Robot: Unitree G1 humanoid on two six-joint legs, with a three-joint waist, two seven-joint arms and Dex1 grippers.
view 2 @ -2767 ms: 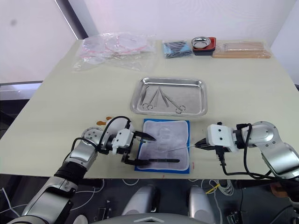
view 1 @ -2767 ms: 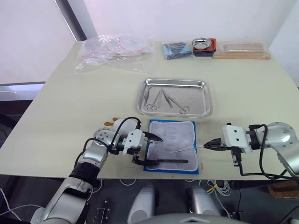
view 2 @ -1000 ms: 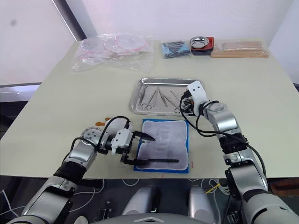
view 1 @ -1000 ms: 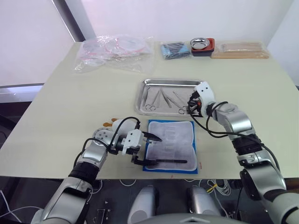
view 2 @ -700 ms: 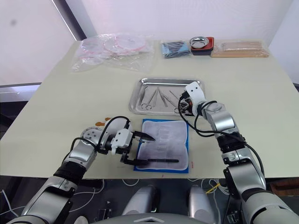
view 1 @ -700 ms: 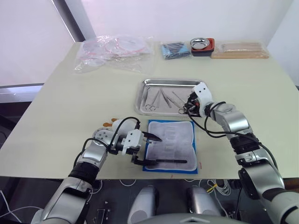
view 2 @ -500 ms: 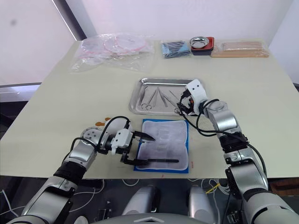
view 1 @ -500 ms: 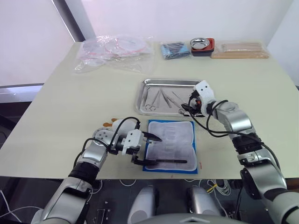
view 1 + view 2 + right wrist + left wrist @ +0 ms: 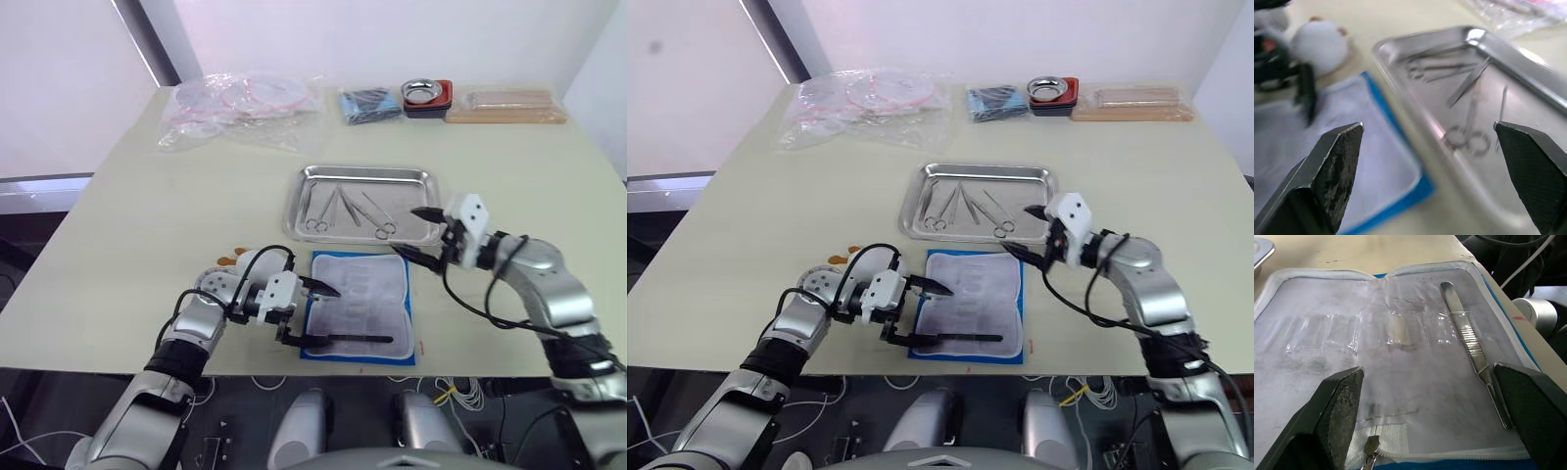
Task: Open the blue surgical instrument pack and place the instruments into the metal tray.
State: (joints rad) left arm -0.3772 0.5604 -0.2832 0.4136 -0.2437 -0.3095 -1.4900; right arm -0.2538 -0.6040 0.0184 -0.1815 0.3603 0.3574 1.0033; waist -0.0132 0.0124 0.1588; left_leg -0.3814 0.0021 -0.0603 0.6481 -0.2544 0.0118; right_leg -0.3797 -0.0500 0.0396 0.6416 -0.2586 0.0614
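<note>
Left gripper [image 9: 315, 313] spread wide over the near left edge of the blue surgical instrument pack [image 9: 361, 305], gripping nothing. Pack lies unfolded at the table's front edge; one scalpel handle [image 9: 1472, 350] rests on its lining. Metal tray [image 9: 364, 204] just behind it holds the other instruments [image 9: 343, 210]. Right gripper [image 9: 418, 233] parted, empty, above the tray's near right corner.

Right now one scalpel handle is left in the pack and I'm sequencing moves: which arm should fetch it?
Left: its open pincer already hovers at the scalpel handle; the right pincer sits by the metal tray.
</note>
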